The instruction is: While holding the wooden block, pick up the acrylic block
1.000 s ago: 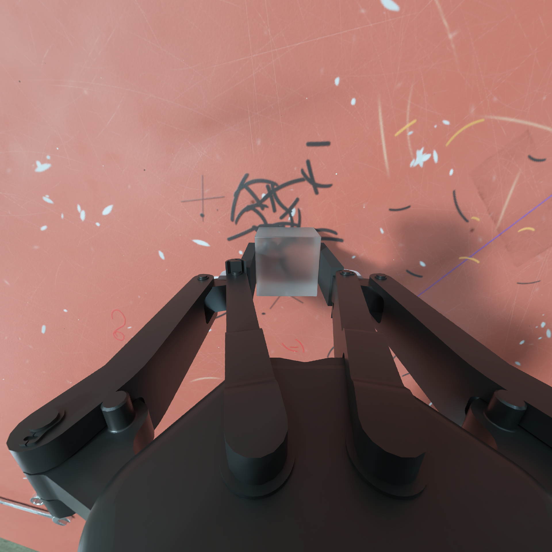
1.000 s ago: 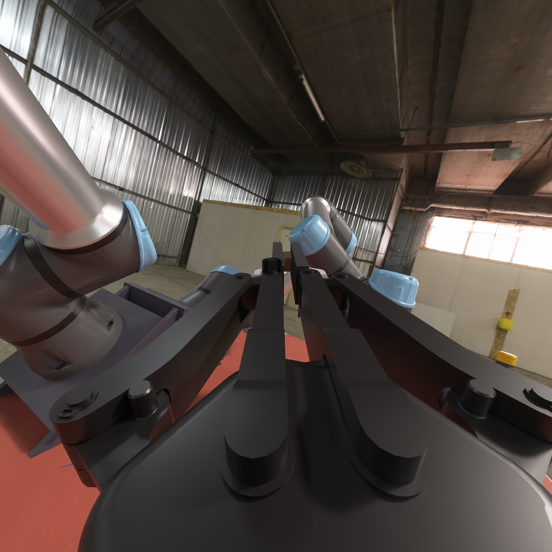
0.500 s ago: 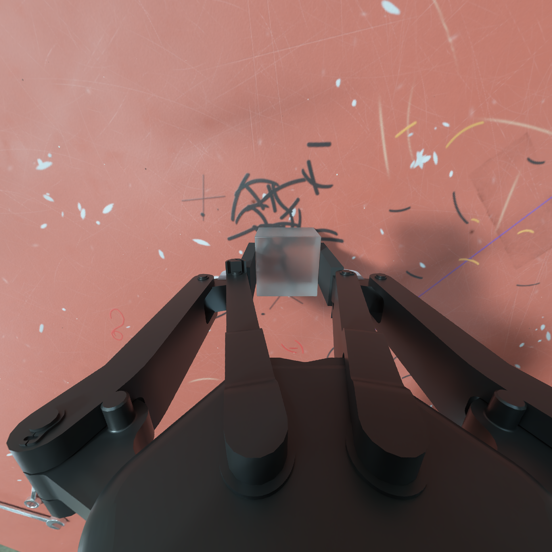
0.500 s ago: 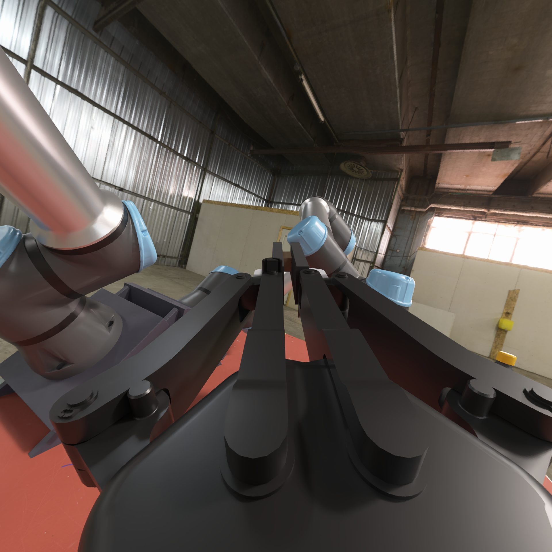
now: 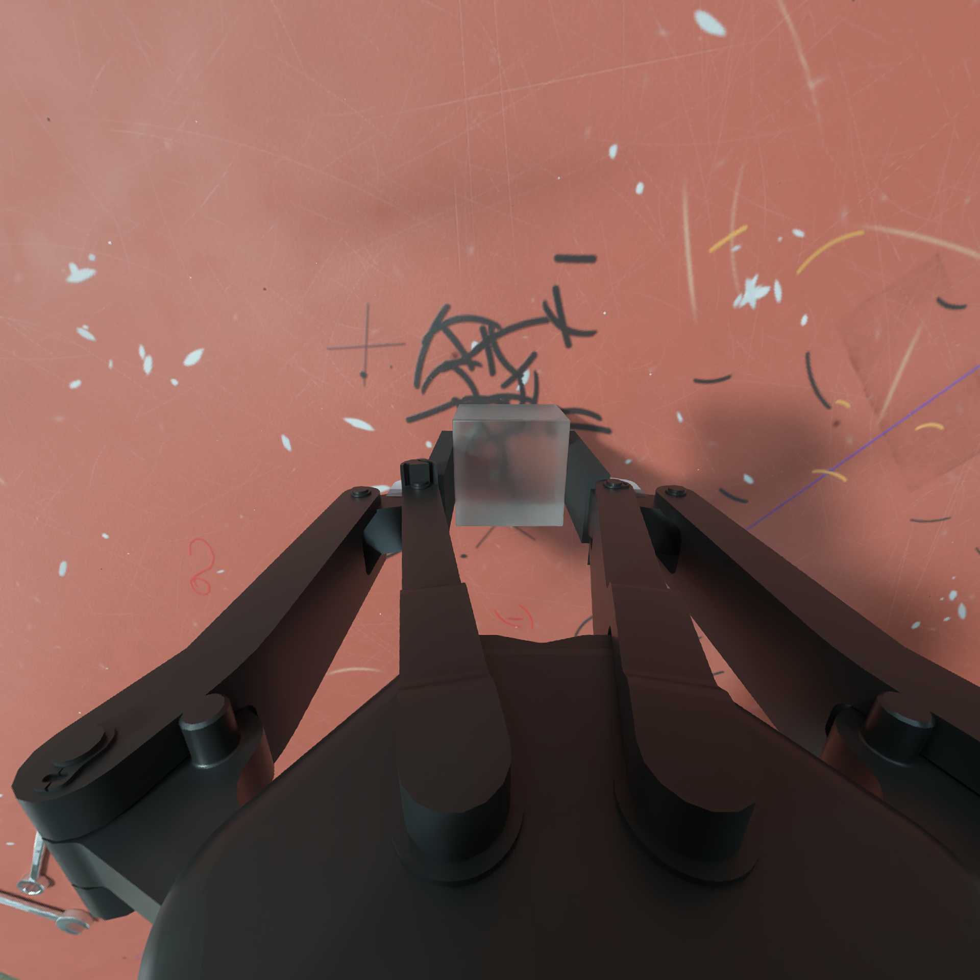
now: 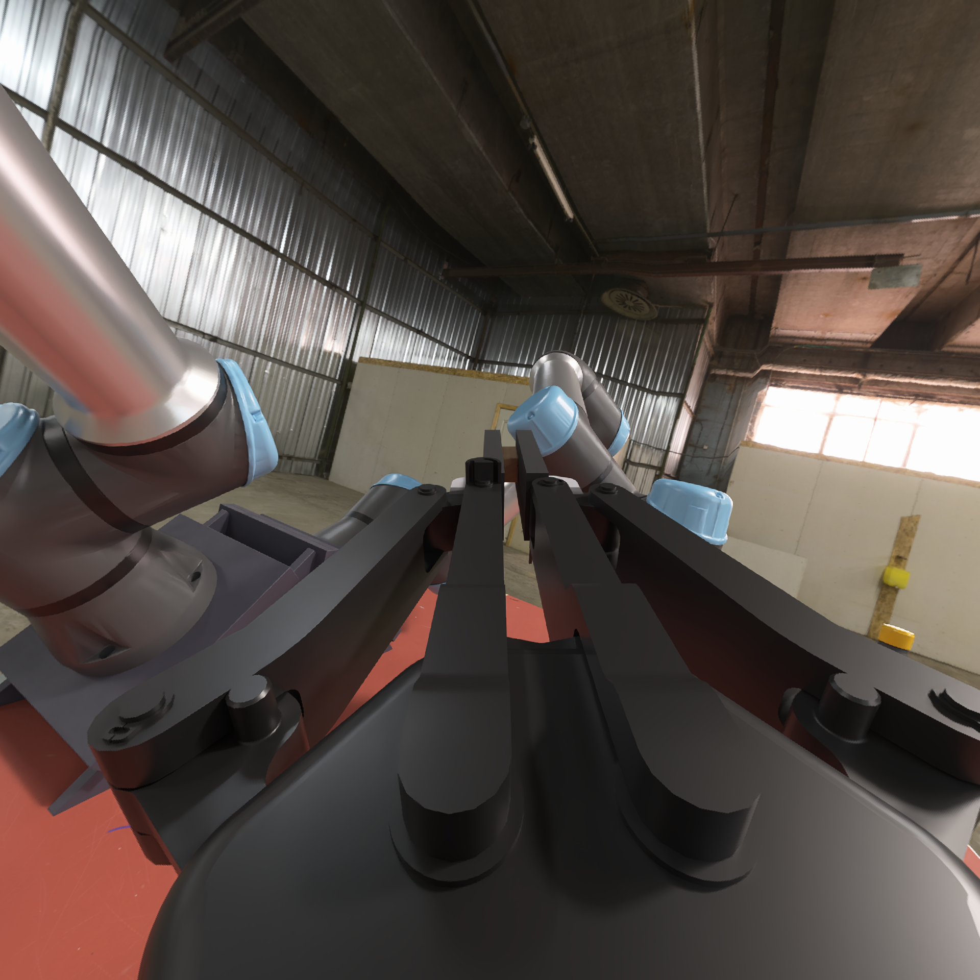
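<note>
almost nothing has changed over the last second, and i read that as a good sign. my left gripper [image 5: 510, 469] still has its fingers pressed against both sides of the acrylic block [image 5: 508, 466], the frosted cube sitting square between the pads just as it did a moment ago. the red table [image 5: 212, 212] with its black scribbles has barely shifted beneath it, and a wrench [image 5: 42, 901] has crept a little further into the lower left corner, so i judge the arm is drifting slightly. i think the cube is off the surface, though from this angle i cannot be sure of the gap. my right gripper [image 6: 509, 466] is pointed up toward the corrugated wall and ceiling, fingers nearly together, with a thin sliver of brown showing between them that i take to be the wooden block [image 6: 510, 460]; that hold looks unchanged too. the left arm [image 6: 583, 419] has only nudged in that view. with both grips steady, i'd judge the task essentially met; the remaining risk is the smooth cube slipping.
</note>
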You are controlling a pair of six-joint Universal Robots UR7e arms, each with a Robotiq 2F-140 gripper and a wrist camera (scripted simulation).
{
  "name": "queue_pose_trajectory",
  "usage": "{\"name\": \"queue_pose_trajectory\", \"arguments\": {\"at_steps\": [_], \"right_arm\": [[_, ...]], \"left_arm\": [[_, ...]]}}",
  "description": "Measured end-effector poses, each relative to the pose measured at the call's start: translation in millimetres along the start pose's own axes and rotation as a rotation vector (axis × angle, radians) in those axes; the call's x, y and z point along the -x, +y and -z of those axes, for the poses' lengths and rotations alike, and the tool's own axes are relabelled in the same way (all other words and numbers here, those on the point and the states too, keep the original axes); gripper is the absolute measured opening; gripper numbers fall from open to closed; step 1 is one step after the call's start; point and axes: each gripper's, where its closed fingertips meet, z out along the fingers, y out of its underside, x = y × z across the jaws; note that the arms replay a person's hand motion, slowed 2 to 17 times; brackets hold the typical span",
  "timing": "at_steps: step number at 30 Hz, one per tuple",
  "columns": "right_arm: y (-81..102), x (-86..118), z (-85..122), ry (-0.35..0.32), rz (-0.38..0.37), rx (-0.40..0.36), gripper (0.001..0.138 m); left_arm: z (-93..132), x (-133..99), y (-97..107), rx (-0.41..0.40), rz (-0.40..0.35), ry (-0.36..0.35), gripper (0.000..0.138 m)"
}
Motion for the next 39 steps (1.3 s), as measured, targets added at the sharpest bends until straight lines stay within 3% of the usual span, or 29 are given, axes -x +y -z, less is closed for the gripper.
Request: {"name": "queue_pose_trajectory", "arguments": {"at_steps": [39], "right_arm": [[-1.7,-0.4,3.4,0.0,-0.003,-0.004,0.008]], "left_arm": [[0.9,0.6,-0.5,0.05,-0.001,0.0,0.05]]}}
